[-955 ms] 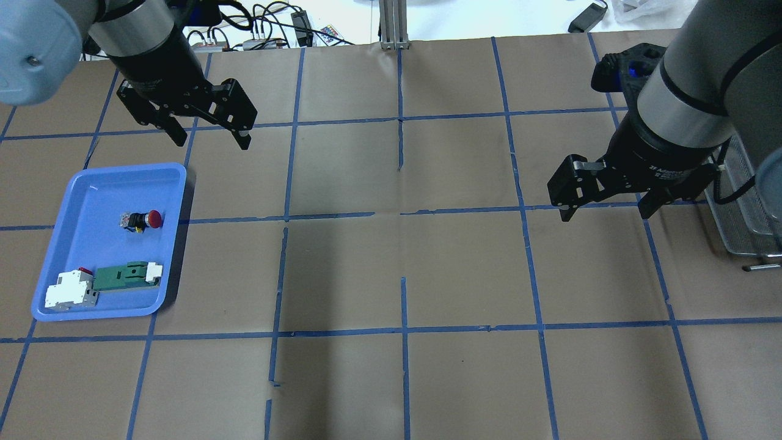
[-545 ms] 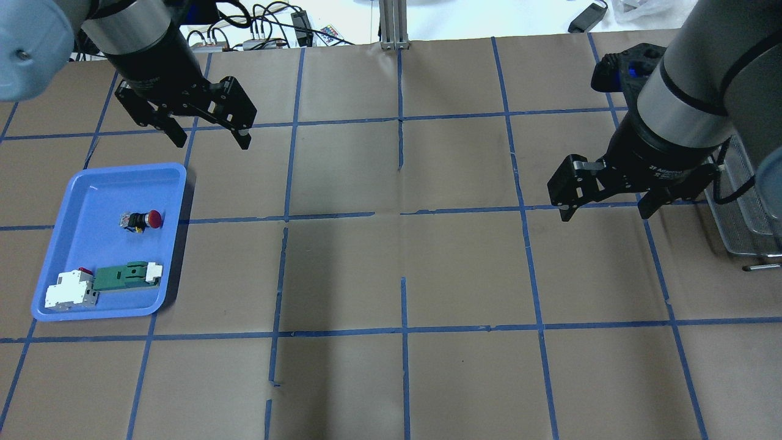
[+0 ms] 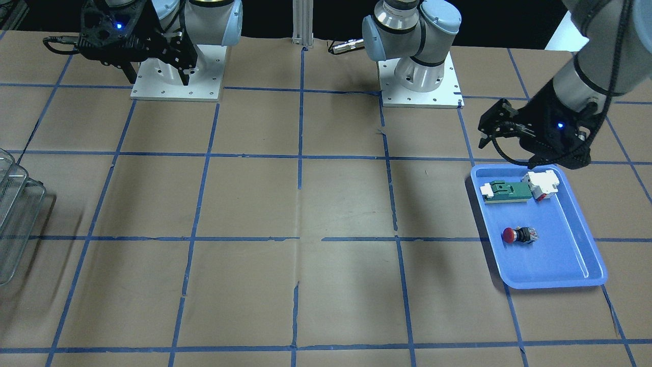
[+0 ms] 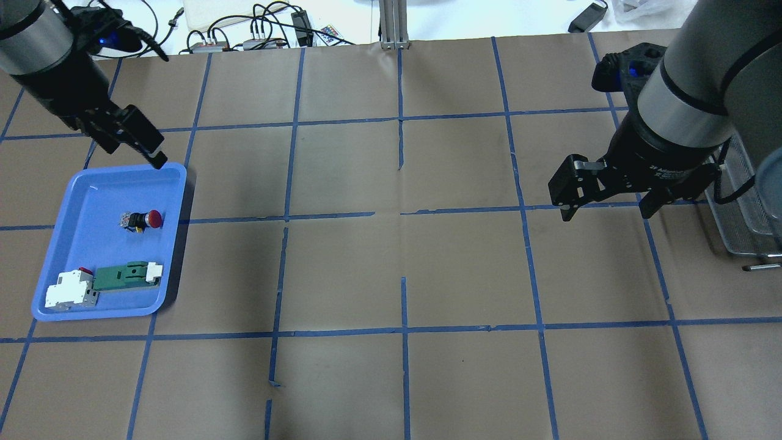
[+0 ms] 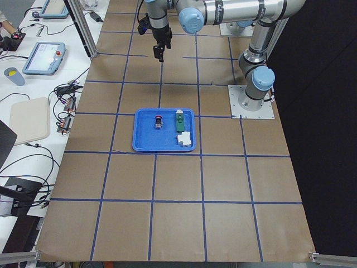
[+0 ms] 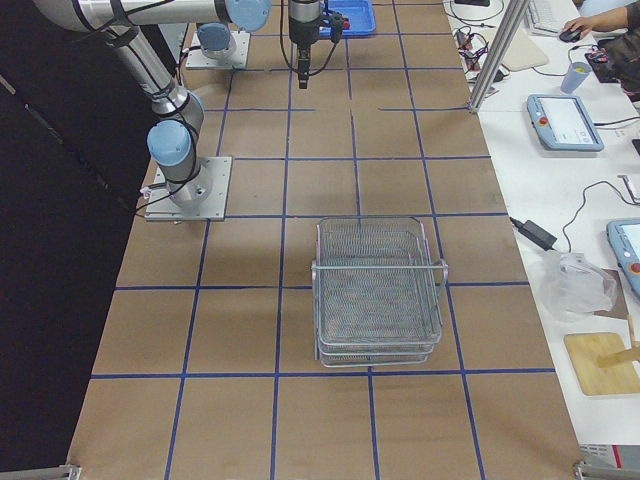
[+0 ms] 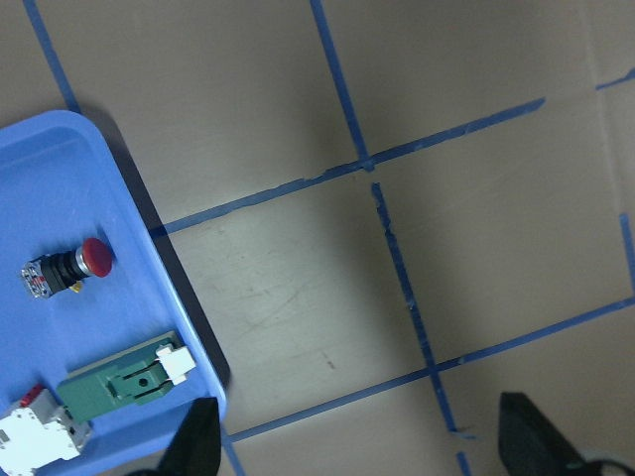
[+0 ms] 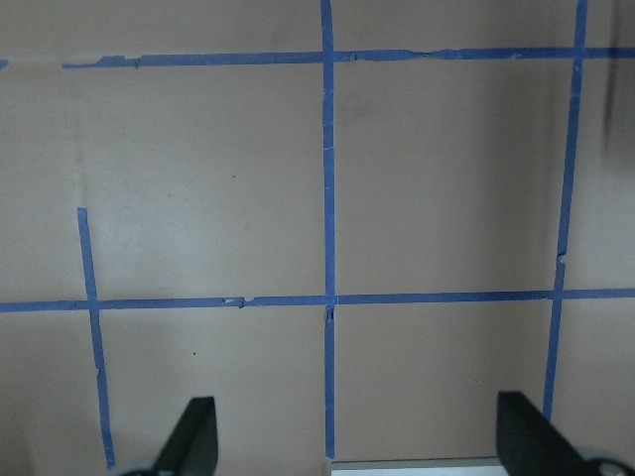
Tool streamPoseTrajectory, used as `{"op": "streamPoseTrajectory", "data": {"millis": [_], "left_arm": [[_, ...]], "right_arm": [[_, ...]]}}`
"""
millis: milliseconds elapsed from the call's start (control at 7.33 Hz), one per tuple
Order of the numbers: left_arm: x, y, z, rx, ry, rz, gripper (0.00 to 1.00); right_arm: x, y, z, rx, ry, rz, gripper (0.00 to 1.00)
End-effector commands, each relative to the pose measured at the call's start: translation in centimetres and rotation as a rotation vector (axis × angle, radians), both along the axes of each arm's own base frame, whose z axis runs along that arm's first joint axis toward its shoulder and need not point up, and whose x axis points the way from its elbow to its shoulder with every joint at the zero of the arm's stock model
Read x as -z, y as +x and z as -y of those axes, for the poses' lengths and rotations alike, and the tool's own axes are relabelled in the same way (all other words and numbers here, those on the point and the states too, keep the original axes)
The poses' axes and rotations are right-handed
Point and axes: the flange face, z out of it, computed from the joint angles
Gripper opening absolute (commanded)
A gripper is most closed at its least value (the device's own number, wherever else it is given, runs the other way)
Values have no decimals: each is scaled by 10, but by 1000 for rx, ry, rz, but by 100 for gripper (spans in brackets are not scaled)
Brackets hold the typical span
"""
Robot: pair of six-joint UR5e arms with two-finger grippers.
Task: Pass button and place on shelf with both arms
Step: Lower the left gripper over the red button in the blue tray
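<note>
The button [image 4: 145, 219], with its red cap, black body and pale rear block, lies on its side in the blue tray [image 4: 91, 195] at the table's left. It also shows in the front view [image 3: 518, 235] and the left wrist view [image 7: 67, 266]. My left gripper [image 4: 137, 154] is open and empty, hovering high by the tray's right edge; its fingertips [image 7: 198, 441] stand wide apart. My right gripper [image 4: 606, 212] is open and empty above bare table on the right, beside the wire shelf [image 4: 748, 208].
A green-and-white flat block [image 4: 125, 275] and a white boxy module [image 4: 67, 290] lie at the tray's near end. The stacked wire shelf [image 6: 378, 290] stands at the table's right end. Cables [image 4: 256, 30] and a metal post [image 4: 394, 24] line the far edge.
My left gripper has swung left and turned, from over the bare table to the tray's right edge. The right arm and the button have not moved.
</note>
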Motion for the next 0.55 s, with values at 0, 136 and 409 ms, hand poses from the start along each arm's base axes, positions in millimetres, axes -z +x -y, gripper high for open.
{"op": "streamPoseTrajectory", "data": {"millis": [0, 136, 409], "left_arm": [[49, 91, 8, 226, -77, -4, 100], [75, 114, 13, 350, -88, -9, 100], [121, 169, 28, 608, -127, -2, 100]], "right_arm": [[2, -1, 2, 12, 5, -3, 100], [1, 0, 1, 8, 3, 7, 100], [-3, 2, 4, 2, -30, 13, 100]]}}
